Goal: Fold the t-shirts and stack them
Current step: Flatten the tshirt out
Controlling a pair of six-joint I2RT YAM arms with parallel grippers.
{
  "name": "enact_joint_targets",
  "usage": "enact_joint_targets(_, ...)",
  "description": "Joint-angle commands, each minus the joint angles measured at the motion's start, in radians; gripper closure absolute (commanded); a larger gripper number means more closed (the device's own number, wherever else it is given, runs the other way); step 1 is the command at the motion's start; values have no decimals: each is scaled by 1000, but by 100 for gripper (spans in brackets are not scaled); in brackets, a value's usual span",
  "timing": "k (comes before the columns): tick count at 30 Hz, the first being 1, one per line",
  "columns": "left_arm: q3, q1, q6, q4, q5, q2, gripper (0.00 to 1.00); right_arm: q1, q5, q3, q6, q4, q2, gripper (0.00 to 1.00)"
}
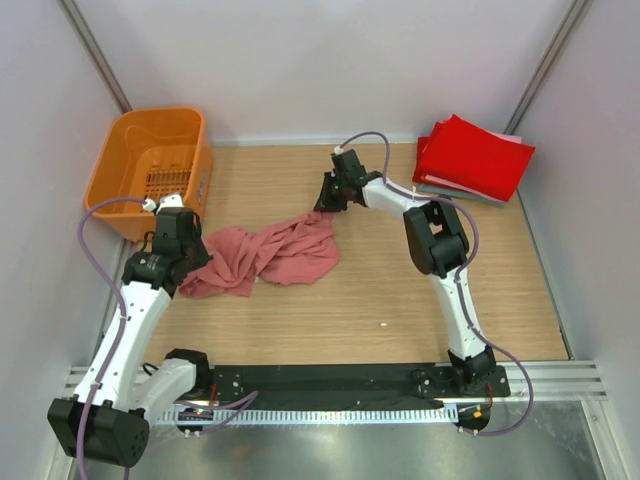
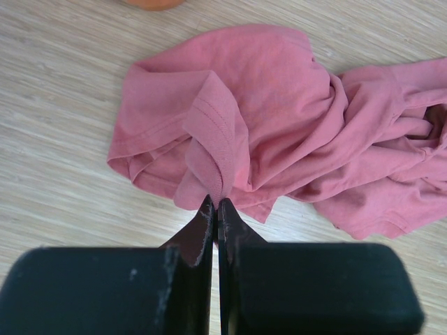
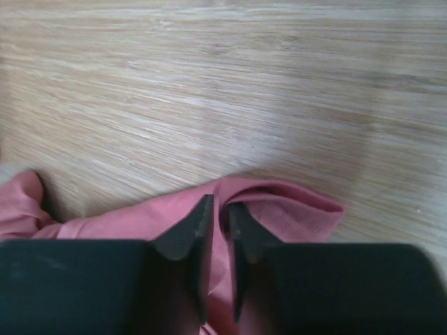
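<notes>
The left claw (image 2: 215, 208) fills the bottom of its wrist view. Its two dark fingers are pressed almost flat together, with only a hairline slit between them. A stitched hem of the salmon-pink shirt (image 2: 279, 118) is pinched at their tips and rises from them in a narrow ridge. Beyond that ridge the shirt spreads out in a crumpled, unfolded heap, bunching into thicker twists toward the right of that view. A sliver of the orange basket (image 2: 150, 3) shows at the top edge.

The right claw (image 3: 218, 213) is nearly as tight. Its fingers stand a narrow gap apart, and pink cloth (image 3: 279, 209) runs between and under them. A fold of the cloth curls just past the tips onto the bare wood of the desk (image 3: 244, 91).

From above, the left claw (image 1: 193, 260) sits at the shirt's left end and the right claw (image 1: 325, 203) at its far right corner. The shirt (image 1: 270, 255) is drawn into a rumpled band between them, lying on the desk (image 1: 400, 310) left of centre. The orange basket (image 1: 160, 113) stands in the far left corner, just behind the left arm's wrist.

In the far right corner, well apart from the pink shirt, a red shirt (image 1: 475, 155) lies folded flat. It sits on top of a thin stack of grey and pale folded shirts (image 1: 455, 190), of which only the edges show beneath it.
</notes>
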Motion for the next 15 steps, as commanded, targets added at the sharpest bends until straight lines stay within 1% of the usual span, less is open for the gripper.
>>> enact_joint_targets(1,1,7,-8,42,-10,1,100,7,-23,26,1,20,-13,87)
enact_joint_targets(2,3,7,-8,44,-8,-2,100,7,-26,21,1,25,-28,98)
enact_joint_targets(4,1,6,-6,49,1,-7,100,7,-20,0,-3,25,-59,99)
enact_joint_targets(7,21,6,-6,46,13,-21,100,-7,32,-10,-19,-29,-154,99)
enact_joint_targets(8,53,6,-8,39,19,-25,100,-15,41,-14,-23,-62,-230,99)
enact_joint_targets(10,95,7,-12,20,47,-39,100,-36,75,-37,-37,-90,-319,99)
enact_joint_targets(11,145,7,-12,10,57,-45,100,-42,90,-40,-46,-133,-378,99)
enact_joint_targets(12,173,7,-12,1,68,-50,100,-50,113,-42,-56,-162,-478,99)
enact_joint_targets(14,258,7,-11,-27,102,-67,100,-70,181,-42,-68,-258,-592,99)
enact_joint_targets(15,285,7,-11,-36,111,-75,100,-78,189,-45,-66,-282,-646,99)
